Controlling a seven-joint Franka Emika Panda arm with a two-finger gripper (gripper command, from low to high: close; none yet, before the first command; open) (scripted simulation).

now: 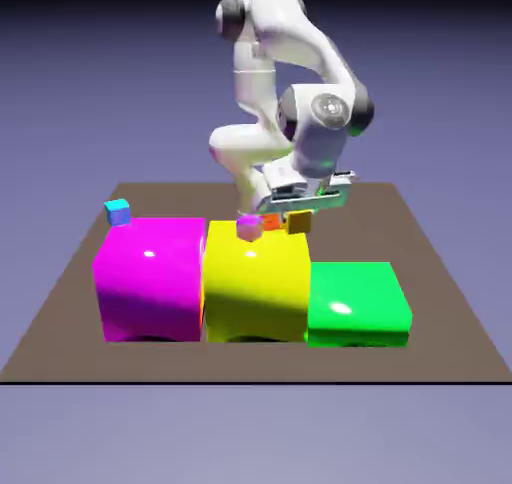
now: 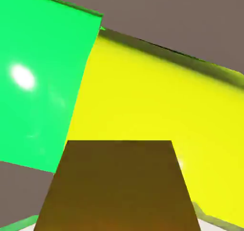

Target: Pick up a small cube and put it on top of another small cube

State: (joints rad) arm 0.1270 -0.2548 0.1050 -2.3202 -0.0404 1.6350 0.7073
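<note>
While clamped in the hand (image 1: 297, 215), amber cube (image 1: 298, 222), above yellow block (image 1: 256, 272).

Glossy white rounded arm (image 1: 285, 92) links, dark grey joint caps, pale grey hand block.

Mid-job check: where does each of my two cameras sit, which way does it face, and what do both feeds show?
Exterior view: fixed, raised, across the table, facing the whole white arm and its gripper.
Hand view: on the hand, looking along the gripper; the held small cube fills the bottom and hides the fingertips.
Shared: the small cube, yellow block, green block.
</note>
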